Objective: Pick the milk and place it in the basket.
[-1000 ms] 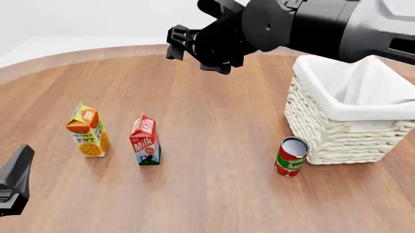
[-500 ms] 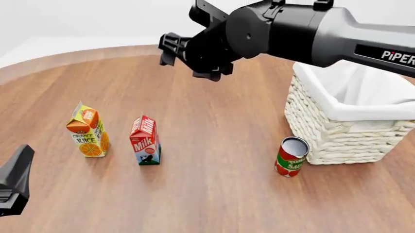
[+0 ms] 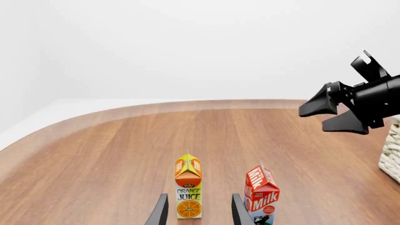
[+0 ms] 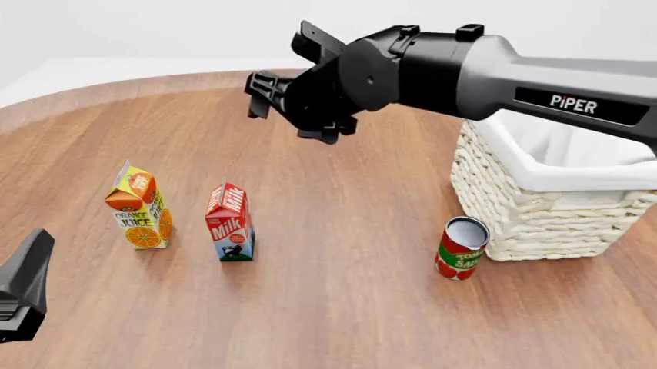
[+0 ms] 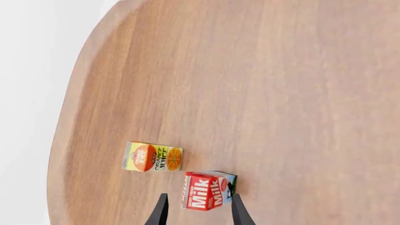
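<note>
While the right pincer (image 4: 275,96) hangs spread and empty, milk (image 4: 230,223) stands mid-table.

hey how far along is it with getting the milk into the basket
Nothing is done yet: the milk stands upright on the table beside the juice carton, untouched. In hand: the right claw is open in the air, above and beyond the milk. Left: descend, grasp, lift, and place it in the basket.

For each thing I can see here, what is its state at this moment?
milk: upright on the table, not gripped.
juice carton: upright, left of the milk.
tomato can: upright beside the basket.
basket: upright, only the liner visible inside.
right gripper: jaws open, holding nothing.
left gripper: jaws open, holding nothing.
</note>
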Controlling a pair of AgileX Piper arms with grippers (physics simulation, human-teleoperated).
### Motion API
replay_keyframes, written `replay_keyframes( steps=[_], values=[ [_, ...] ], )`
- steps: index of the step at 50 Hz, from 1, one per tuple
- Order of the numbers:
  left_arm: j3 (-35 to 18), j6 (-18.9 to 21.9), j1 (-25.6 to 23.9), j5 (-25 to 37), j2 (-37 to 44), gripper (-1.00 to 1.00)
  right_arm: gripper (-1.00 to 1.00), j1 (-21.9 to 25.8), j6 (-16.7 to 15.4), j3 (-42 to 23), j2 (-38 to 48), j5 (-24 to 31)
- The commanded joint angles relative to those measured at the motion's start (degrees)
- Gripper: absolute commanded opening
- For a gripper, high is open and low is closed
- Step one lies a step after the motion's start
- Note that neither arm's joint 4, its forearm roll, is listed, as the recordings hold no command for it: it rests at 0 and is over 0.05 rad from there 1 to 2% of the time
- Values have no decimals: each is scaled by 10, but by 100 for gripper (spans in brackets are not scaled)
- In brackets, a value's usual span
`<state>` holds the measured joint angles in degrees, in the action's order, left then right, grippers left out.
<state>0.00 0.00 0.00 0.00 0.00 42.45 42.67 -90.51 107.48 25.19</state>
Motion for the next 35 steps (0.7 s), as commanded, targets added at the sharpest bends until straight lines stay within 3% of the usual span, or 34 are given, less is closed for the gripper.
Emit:
replay_keyframes(
  steps=[1, 35],
  values=[
    [0, 0, 0, 0, 0, 100, 100, 3, 8, -4, 19, -9],
    [0, 0, 0, 0, 0, 100, 100, 19, 25, 8, 42, -31]
  ],
)
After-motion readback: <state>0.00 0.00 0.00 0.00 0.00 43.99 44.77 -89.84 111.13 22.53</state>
